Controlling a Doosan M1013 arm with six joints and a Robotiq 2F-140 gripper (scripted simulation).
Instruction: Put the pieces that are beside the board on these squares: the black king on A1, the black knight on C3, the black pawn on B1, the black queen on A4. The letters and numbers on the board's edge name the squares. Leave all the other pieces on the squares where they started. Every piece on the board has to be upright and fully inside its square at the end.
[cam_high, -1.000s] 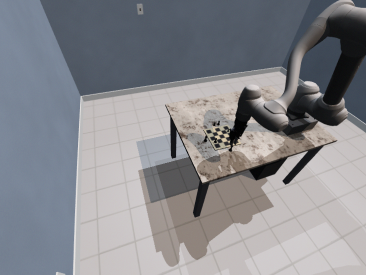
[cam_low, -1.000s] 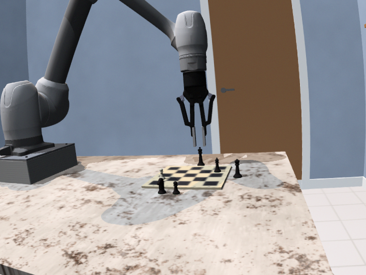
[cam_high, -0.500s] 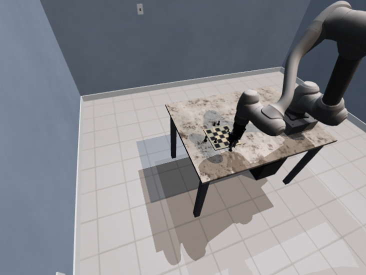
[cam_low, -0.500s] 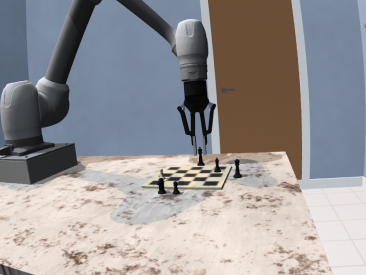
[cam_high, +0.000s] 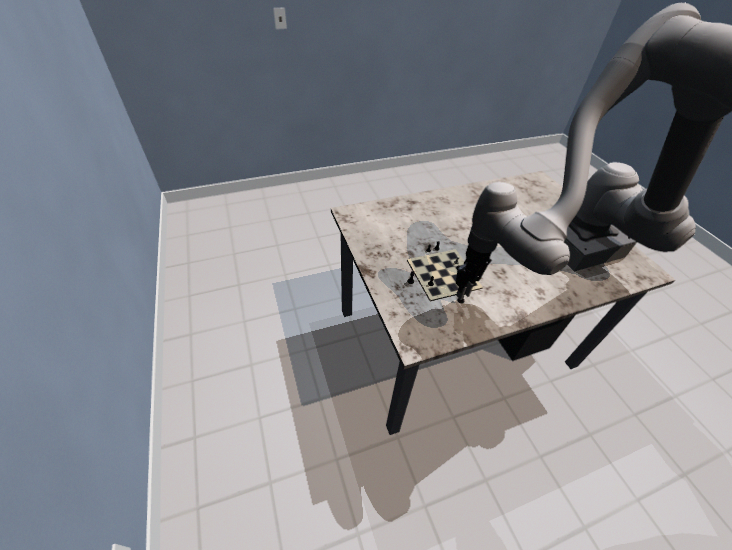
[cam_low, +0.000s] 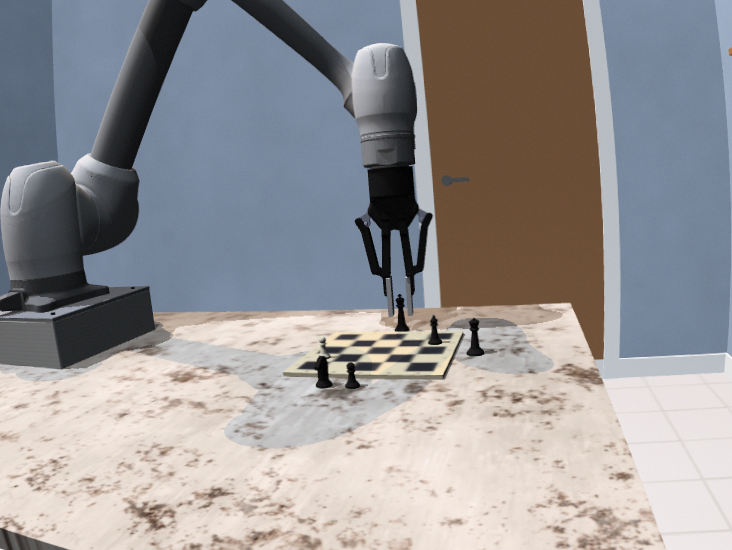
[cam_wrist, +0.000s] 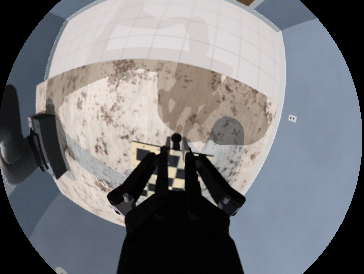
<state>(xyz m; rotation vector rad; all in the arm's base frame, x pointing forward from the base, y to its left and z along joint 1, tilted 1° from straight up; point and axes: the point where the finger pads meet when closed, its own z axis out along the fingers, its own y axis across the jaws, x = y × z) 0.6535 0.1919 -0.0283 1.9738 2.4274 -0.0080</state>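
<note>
The small chessboard (cam_low: 378, 353) lies on the marble table. A tall black piece, probably the king (cam_low: 401, 313), stands on the table just beyond the board's far edge. My gripper (cam_low: 399, 306) hangs straight down over it, with its fingers narrowly apart on either side of the piece's top; I cannot tell if they touch it. In the wrist view the piece's head (cam_wrist: 176, 137) shows between the fingertips. The black queen (cam_low: 473, 337) stands off the board's right side. The black knight (cam_low: 323, 372) and black pawn (cam_low: 352, 375) stand off the near edge.
A black piece (cam_low: 434, 330) stands on the board near its far right corner, close to the gripper. A small white piece (cam_low: 323, 347) stands on the board at the near left. The robot base (cam_low: 71, 319) is on the table at the left.
</note>
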